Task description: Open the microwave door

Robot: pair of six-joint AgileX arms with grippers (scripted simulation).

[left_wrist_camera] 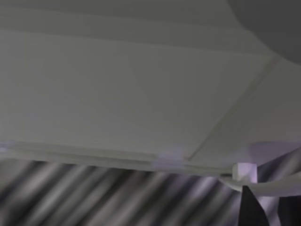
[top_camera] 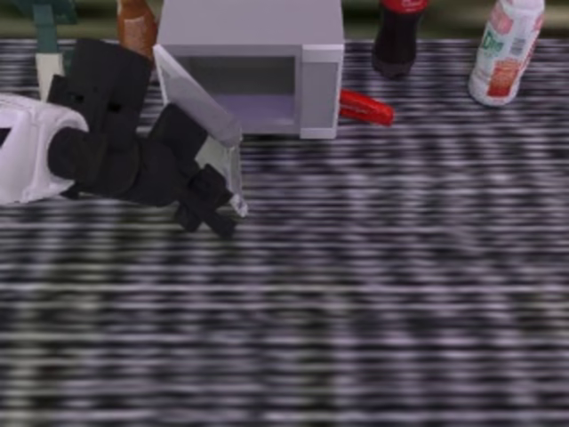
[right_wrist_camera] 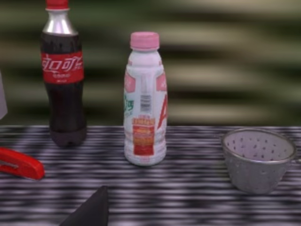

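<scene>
The boxy light grey microwave (top_camera: 267, 53) stands at the far edge of the table, and everything else is best placed from it. Its flat grey door with the translucent window (top_camera: 200, 111) is swung well out from the oven's left corner, so the pale lilac inside floor (top_camera: 267, 108) shows. The door is angled that way, I'd judge, because the left gripper (top_camera: 209, 209) is at the door's free outer edge, in front of the microwave and to its left, drawing it round on its hinge. In the left wrist view the door's flat face fills nearly everything, and I cannot tell whether the fingers are clamped on the edge or only hooked behind it.

The right arm is out of the top view, idle. A red stapler-like tool (top_camera: 364, 107) lies just right of the microwave, a dark cola bottle (top_camera: 397, 36) and a white pink-capped bottle (top_camera: 505, 49) farther right. A perforated metal strainer (right_wrist_camera: 257, 160) appears only in the right wrist view.
</scene>
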